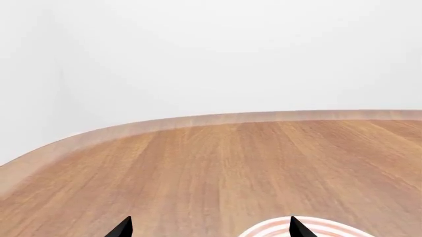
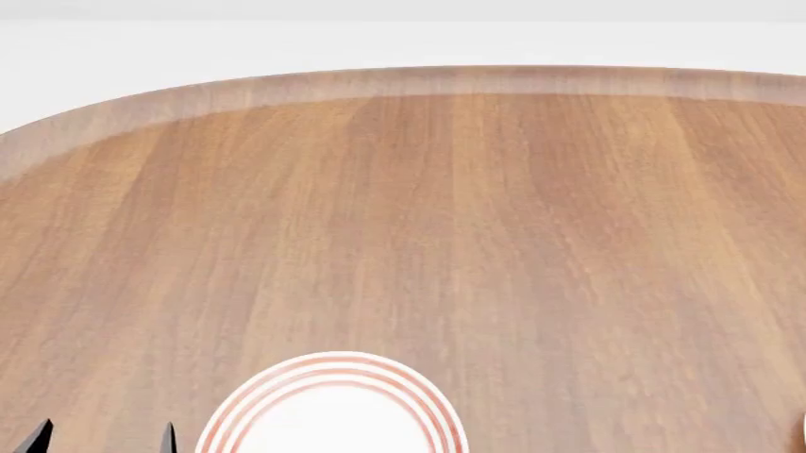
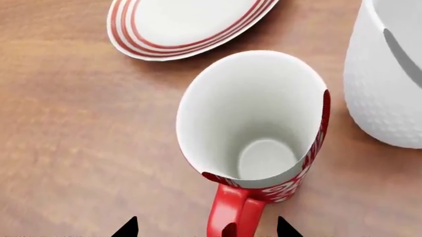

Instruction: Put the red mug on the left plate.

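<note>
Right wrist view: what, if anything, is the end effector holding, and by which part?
Nothing. The open right end effector straddles the red mug's handle without closing.

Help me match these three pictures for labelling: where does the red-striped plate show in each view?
Left wrist view: only the plate rim, at the bottom edge by a claw tip.
Head view: plate at bottom centre, cut off by the frame.
Right wrist view: plate at the top, beyond the red mug.
Shared landmark: the wooden table.
</note>
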`<state>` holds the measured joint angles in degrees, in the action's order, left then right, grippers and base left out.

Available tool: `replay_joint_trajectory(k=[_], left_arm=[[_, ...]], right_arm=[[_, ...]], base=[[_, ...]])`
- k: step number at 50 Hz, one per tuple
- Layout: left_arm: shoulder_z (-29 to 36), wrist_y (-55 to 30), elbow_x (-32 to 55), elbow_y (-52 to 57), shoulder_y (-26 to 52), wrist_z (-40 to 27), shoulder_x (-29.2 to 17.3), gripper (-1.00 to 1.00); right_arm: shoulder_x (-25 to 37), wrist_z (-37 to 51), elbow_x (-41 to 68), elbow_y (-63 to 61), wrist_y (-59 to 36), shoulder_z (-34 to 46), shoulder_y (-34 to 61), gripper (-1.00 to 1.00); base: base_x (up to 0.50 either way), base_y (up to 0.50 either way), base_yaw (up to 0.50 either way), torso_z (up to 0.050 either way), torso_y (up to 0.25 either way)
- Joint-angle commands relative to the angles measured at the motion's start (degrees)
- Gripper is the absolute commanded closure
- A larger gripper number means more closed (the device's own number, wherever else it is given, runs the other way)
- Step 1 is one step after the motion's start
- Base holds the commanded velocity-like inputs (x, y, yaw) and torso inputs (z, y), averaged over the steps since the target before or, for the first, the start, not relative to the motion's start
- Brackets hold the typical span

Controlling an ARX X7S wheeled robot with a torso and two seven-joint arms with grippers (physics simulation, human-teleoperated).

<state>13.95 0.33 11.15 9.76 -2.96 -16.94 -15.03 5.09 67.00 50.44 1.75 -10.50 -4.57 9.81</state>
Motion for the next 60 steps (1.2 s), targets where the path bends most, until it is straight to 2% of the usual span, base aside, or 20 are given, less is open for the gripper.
replay_joint_trajectory(k=[1,4,5,21,28,30,36,55,60], left_arm=[[0.26,0.09,0.08,-0.06,0.1,-0.28,-0.19,-1.0],[0.38,0.14,0.08,-0.16,0.16,-0.32,-0.2,-1.0],[0.44,0.12,0.06,-0.14,0.15,-0.33,-0.22,-1.0],[0.59,0.33,0.38,0.32,-0.09,-0.76,-0.57,-1.0],[0.56,0.37,0.52,0.56,-0.22,-1.0,-0.77,-1.0],[0.63,0.44,0.46,0.47,-0.19,-1.06,-0.78,-1.0],[0.72,0.44,0.59,0.62,-0.25,-1.15,-0.93,-1.0],[0.86,0.38,0.94,0.83,-0.23,-1.61,-1.34,-1.0],[0.93,0.48,1.01,0.81,-0.24,-1.68,-1.42,-1.0]], right_arm=[[0.34,-0.08,0.78,0.62,0.54,0.55,0.11,-1.0],[0.41,-0.17,0.82,0.48,0.72,0.83,0.07,-1.0],[0.42,-0.17,0.59,0.33,0.71,1.18,0.05,1.0],[1.32,0.59,1.1,-2.66,0.73,2.61,-0.79,1.0],[2.28,-2.02,-0.78,-6.18,1.73,5.29,-1.2,1.0],[2.99,-4.86,-1.81,-8.85,2.54,7.11,-1.63,1.0],[4.56,-3.27,-3.37,-14.6,1.3,9.0,-2.56,1.0],[9.81,-8.61,-2.07,-31.98,-2.36,16.68,-3.84,1.0],[11.02,-10.63,-4.75,-34.61,-3.15,20.05,-3.75,1.0]], base=[[0.0,0.0,0.0,0.0,0.0],[0.0,0.0,0.0,0.0,0.0],[0.0,0.0,0.0,0.0,0.0],[0.0,0.0,0.0,0.0,0.0],[0.0,0.0,0.0,0.0,0.0],[0.0,0.0,0.0,0.0,0.0],[0.0,0.0,0.0,0.0,0.0],[0.0,0.0,0.0,0.0,0.0],[0.0,0.0,0.0,0.0,0.0]])
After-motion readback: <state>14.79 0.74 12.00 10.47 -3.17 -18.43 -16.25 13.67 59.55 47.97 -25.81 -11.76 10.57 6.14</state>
